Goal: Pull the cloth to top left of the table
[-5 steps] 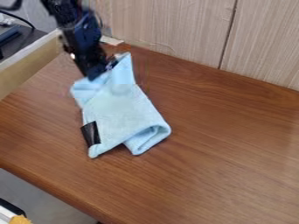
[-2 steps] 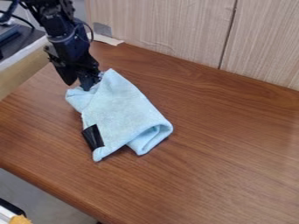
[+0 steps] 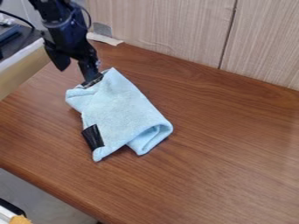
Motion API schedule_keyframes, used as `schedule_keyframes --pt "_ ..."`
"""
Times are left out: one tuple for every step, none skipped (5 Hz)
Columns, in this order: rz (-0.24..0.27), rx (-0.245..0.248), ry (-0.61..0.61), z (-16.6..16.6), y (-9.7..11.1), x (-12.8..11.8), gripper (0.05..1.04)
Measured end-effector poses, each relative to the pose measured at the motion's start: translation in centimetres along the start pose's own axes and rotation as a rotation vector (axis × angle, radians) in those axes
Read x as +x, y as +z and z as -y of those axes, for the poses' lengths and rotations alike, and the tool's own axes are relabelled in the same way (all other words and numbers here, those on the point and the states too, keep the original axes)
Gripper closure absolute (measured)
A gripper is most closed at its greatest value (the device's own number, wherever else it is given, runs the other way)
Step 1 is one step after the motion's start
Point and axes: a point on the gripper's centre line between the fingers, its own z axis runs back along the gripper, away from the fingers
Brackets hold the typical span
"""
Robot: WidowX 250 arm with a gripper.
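The black gripper (image 3: 76,75) hangs at the upper left of the table (image 3: 227,144), over the far left end of the cloth. Its fingers stand apart; the right one (image 3: 90,75) comes down at the cloth's upper edge and the left one is higher, left of the cloth. The light blue cloth (image 3: 119,111) lies folded and rumpled on the left half of the table, with one corner pointing up beside the right finger. A black patch marks its lower left edge, and its lower right end is curled over.
A pale wood-grain wall (image 3: 169,30) runs along the table's back. At the left edge stands a light wooden side panel (image 3: 23,70), with dark equipment behind it. A whitish strip (image 3: 105,39) lies at the back left corner.
The gripper has shifted left and then up a little, and its fingers have spread apart. The cloth's raised top corner has dropped and moved left; its lower end has shifted slightly.
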Motion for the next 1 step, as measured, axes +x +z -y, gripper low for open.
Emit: schedule_keyframes --pt "0.044 -0.005 -0.017 0.17 2.03 0.83 0.084"
